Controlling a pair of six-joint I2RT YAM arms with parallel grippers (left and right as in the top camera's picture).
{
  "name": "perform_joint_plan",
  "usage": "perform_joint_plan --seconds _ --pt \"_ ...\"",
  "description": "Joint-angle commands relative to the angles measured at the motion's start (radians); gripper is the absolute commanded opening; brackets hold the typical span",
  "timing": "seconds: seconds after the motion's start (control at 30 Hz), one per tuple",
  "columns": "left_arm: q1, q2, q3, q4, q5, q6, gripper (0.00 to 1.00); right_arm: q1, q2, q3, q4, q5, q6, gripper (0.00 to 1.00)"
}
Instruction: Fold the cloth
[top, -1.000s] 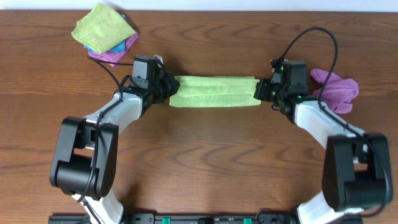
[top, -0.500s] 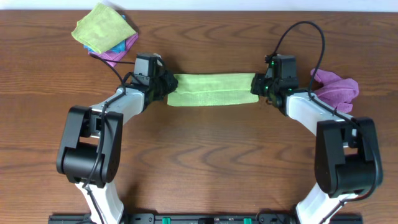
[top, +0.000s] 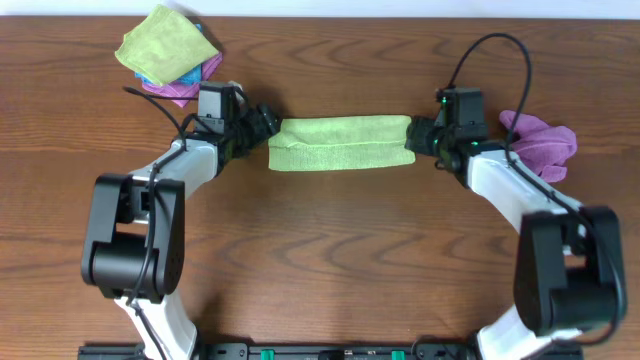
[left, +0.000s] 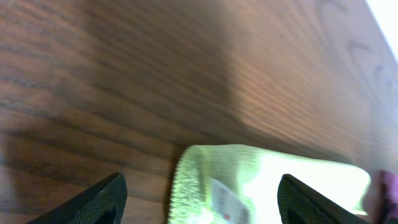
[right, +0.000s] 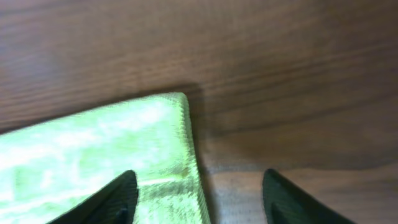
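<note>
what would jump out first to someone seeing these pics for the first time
First, the bright green cloth, folded into a long strip in the middle of the brown table, with the left gripper and right gripper open at its two ends. After that, a crumpled purple cloth at the right side, and a small pile of cloths at the far left corner, a yellow-green one on top.

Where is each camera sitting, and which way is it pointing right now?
Overhead: above the table, looking straight down; both arms show, flanking the green cloth.
Left wrist: on the left arm, low, looking along the cloth from its left end; the open left gripper shows.
Right wrist: low at the cloth's right end; the open right gripper shows.
Shared: all three see the cloth.
</note>
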Motion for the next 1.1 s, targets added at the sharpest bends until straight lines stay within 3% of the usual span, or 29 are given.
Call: perform_joint_plan --seconds 0.0,0.1,0.2,0.23,0.3,0.47,0.7,1.07 --pt "0.005 -0.063 0.023 0.000 0.056 0.013 0.77 -0.002 -0.064 0.018 -0.030 0.008 0.045 0.73" --pt "0.001 -0.082 0.023 0.001 0.072 -0.002 0.64 -0.002 -0.076 0.018 -0.060 0.004 0.049 0.80" --pt "-0.002 -0.090 0.023 0.002 0.079 -0.037 0.34 -0.008 -0.076 0.018 -0.098 -0.003 0.088 0.83" --pt "-0.004 -0.090 0.023 0.006 0.093 -0.045 0.19 -0.010 -0.076 0.018 -0.107 -0.008 0.098 0.84" --pt "-0.011 -0.090 0.023 0.005 0.098 -0.057 0.06 -0.011 -0.076 0.018 -0.108 -0.027 0.098 0.85" --pt "-0.060 -0.090 0.023 0.009 0.071 -0.066 0.06 -0.019 -0.071 0.018 -0.107 -0.054 0.126 0.87" --pt "-0.152 -0.071 0.023 0.009 -0.098 -0.066 0.06 -0.027 -0.004 0.018 -0.070 -0.085 0.138 0.86" --pt "-0.159 0.053 0.023 0.047 -0.123 -0.069 0.06 -0.027 0.084 0.018 0.019 -0.157 0.198 0.84"
